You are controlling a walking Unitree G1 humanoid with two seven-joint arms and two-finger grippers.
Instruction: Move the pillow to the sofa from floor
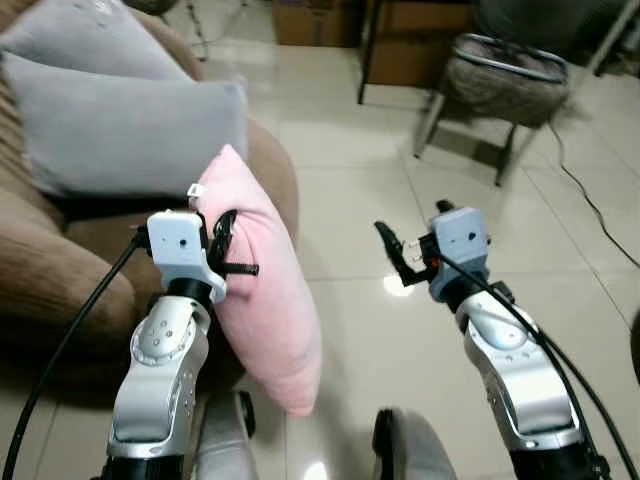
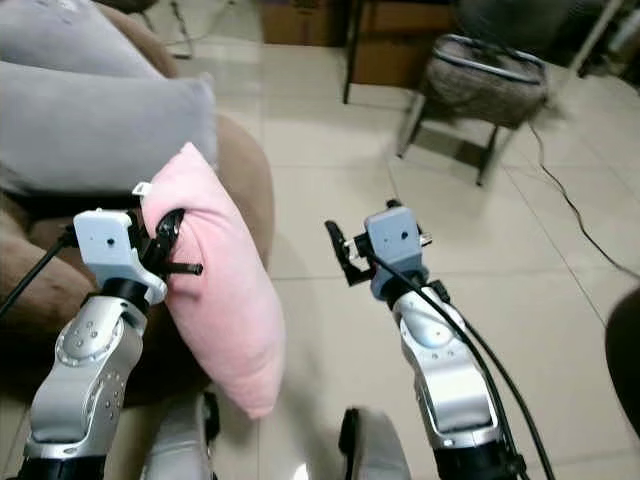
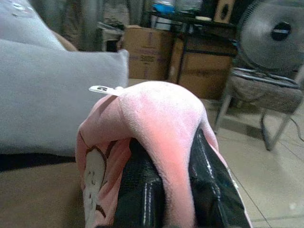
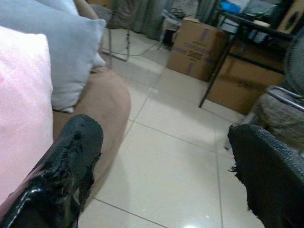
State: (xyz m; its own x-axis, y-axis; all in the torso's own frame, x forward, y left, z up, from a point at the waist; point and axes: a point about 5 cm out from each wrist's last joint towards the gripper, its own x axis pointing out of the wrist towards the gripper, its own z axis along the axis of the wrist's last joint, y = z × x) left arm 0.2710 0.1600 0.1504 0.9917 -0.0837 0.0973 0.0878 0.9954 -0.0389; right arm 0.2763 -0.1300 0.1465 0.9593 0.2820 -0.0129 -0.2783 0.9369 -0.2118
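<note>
Tiled floor, brown sofa, pink pillow

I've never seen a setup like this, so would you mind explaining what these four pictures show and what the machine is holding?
This is a humanoid robot with two silver arms, each ending in a two-fingered black end effector. The two wide pictures come from the cameras in its head, looking down at its own arms. The other two come from cameras on its wrists, looking along the fingers. The left end effector is pinching a fold of a pink pillow, lifted beside a brown sofa that already carries grey cushions. The right end effector is open and holds nothing, above the tiled floor. Further back stand a chair and cardboard boxes.
</note>
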